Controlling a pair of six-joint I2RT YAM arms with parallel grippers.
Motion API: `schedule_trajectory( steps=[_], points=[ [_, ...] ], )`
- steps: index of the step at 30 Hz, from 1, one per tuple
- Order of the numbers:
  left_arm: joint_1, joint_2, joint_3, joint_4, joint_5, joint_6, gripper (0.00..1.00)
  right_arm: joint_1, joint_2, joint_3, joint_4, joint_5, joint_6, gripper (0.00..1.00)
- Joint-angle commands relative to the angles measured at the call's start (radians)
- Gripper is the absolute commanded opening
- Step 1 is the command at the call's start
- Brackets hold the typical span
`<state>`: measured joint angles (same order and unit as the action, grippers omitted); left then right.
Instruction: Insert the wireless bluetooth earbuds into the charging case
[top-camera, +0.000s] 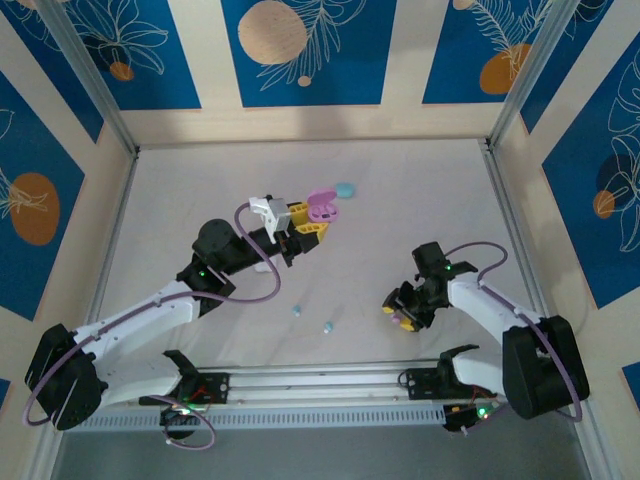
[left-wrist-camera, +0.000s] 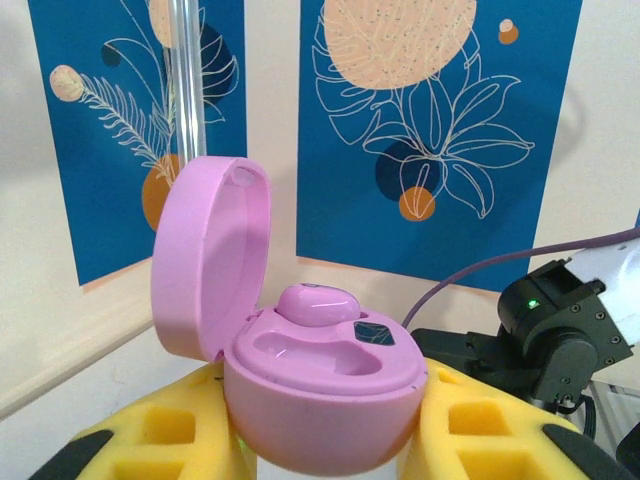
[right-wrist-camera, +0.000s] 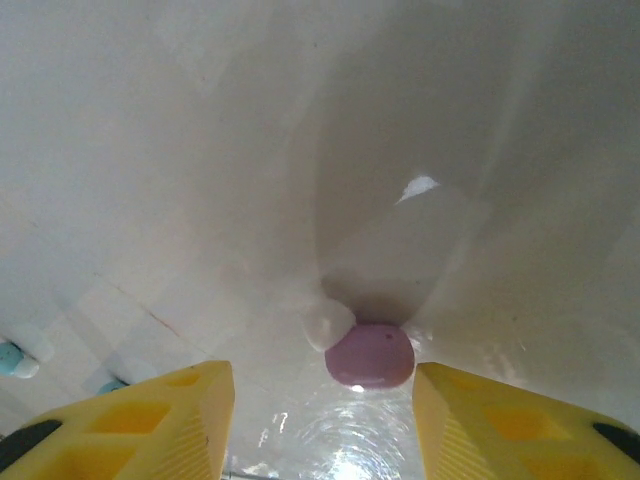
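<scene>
My left gripper (left-wrist-camera: 322, 440) is shut on an open pink charging case (left-wrist-camera: 320, 385), held above the table, lid tipped up to the left. One pink earbud (left-wrist-camera: 318, 303) sits in its far slot; the near slot is bare. In the top view this case (top-camera: 322, 207) is at mid-table. My right gripper (right-wrist-camera: 322, 425) points down at the table, open, its yellow fingers (right-wrist-camera: 150, 415) standing either side of a loose pink earbud (right-wrist-camera: 370, 355). That pink one has its white ear tip on its left. The fingers don't touch it.
Two light blue earbuds (top-camera: 297, 311) (top-camera: 327, 327) lie on the table between the arms, left of my right gripper (top-camera: 399, 310). A light blue case (top-camera: 345, 189) rests just beyond the pink case. Walls enclose the table on three sides.
</scene>
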<state>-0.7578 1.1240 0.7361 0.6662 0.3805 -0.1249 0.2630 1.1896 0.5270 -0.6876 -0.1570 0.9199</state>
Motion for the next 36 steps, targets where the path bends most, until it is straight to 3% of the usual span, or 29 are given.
schedule_trajectory(
  steps=[1,15,28,36],
  points=[
    [-0.014,0.005,0.017,0.038,-0.002,-0.008,0.22,0.008,0.021,0.0,0.03,-0.011,0.013,0.49],
    [-0.014,0.005,0.017,0.023,-0.014,0.002,0.22,0.012,0.095,0.071,0.085,-0.011,-0.089,0.35],
    [-0.015,0.005,0.014,0.019,-0.014,-0.001,0.22,0.032,0.144,0.093,0.076,-0.01,-0.126,0.38],
    [-0.014,0.01,0.016,0.026,-0.009,-0.005,0.22,0.038,0.164,0.098,0.095,-0.019,-0.167,0.34]
  ],
)
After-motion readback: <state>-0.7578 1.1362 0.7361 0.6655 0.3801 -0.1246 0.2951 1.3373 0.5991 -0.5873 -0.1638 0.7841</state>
